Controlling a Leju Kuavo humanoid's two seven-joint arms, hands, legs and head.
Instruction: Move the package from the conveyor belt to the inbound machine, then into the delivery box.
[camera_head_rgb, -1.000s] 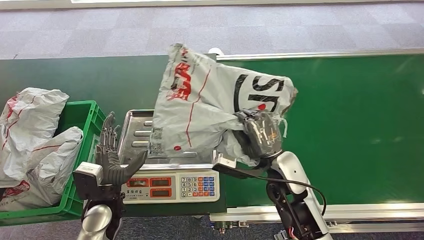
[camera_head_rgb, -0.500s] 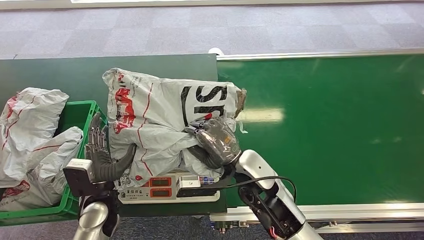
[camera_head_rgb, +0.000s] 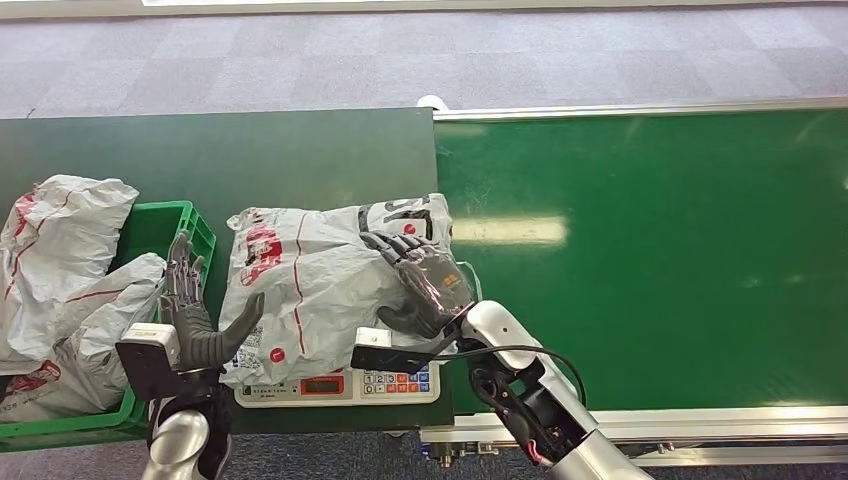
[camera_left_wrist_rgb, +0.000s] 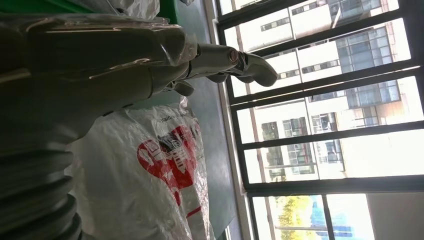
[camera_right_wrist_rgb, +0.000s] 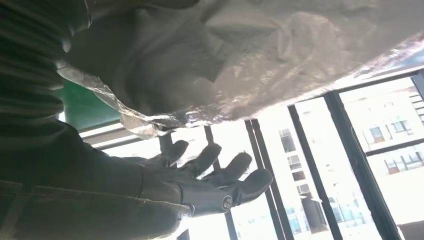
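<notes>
Right hand (camera_head_rgb: 425, 283), fingers spread, rests on the grey plastic mailer package printed in red and black (camera_head_rgb: 315, 285), holding nothing. Left hand (camera_head_rgb: 195, 315), fingers apart, stands just beside the package's other edge. The package lies on the silver weighing scale with keypad (camera_head_rgb: 340, 385), beside the green plastic crate (camera_head_rgb: 190, 225) of grey bags (camera_head_rgb: 60, 270).

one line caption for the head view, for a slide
Grey package lying on the scale, right hand resting open on it, left hand open beside the green crate.
</notes>
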